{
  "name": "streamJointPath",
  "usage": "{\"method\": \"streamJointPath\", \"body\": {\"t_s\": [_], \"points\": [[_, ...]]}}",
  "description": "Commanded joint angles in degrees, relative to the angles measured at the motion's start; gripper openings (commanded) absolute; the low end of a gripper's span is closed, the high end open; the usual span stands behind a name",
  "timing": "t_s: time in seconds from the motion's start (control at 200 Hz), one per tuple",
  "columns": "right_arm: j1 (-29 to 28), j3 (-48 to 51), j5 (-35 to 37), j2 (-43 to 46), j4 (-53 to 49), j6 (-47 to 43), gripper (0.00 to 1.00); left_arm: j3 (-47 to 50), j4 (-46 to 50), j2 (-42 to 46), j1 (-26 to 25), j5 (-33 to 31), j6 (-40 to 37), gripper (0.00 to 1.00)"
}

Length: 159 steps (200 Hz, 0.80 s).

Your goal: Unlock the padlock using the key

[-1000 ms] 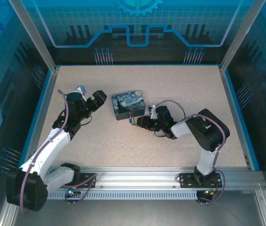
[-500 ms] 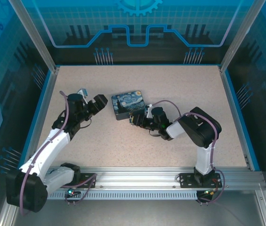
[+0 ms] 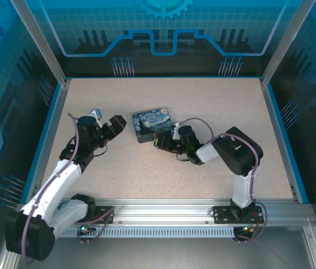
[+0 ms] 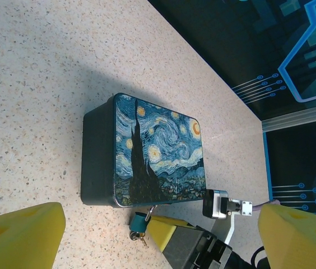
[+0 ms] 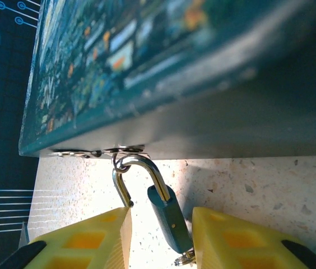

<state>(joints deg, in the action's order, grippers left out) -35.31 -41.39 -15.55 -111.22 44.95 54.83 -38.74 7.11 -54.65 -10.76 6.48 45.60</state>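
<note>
The small teal padlock (image 5: 170,224) hangs by its thin shackle from the hasp of the painted tin (image 3: 152,124), at the tin's near edge. One shackle leg stands free of the body. The key (image 4: 141,241) and its little ring stick out of the padlock's (image 4: 139,222) bottom end. My right gripper (image 5: 159,230) is open, with a yellow finger on each side of the padlock; the right one is almost touching the body and a gap remains on the left. My left gripper (image 3: 110,121) is wide open, left of the tin (image 4: 158,151) and holding nothing.
The tin sits near the middle of the speckled table (image 3: 219,101). A blue rim and metal frame posts (image 3: 284,56) border the table. The right arm's cable (image 3: 203,122) loops above its wrist.
My right gripper slid left to the tin's near edge and its jaws have narrowed around the padlock. The left arm shifted only slightly.
</note>
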Motion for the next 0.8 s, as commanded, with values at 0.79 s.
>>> {"method": "streamJointPath", "body": {"t_s": [0.79], "points": [[-1.69,-2.05,-0.64,-4.90,-4.00,-0.52,0.21,0.60,-0.02,1.57,0.22,0.33,0.54,0.90]]}}
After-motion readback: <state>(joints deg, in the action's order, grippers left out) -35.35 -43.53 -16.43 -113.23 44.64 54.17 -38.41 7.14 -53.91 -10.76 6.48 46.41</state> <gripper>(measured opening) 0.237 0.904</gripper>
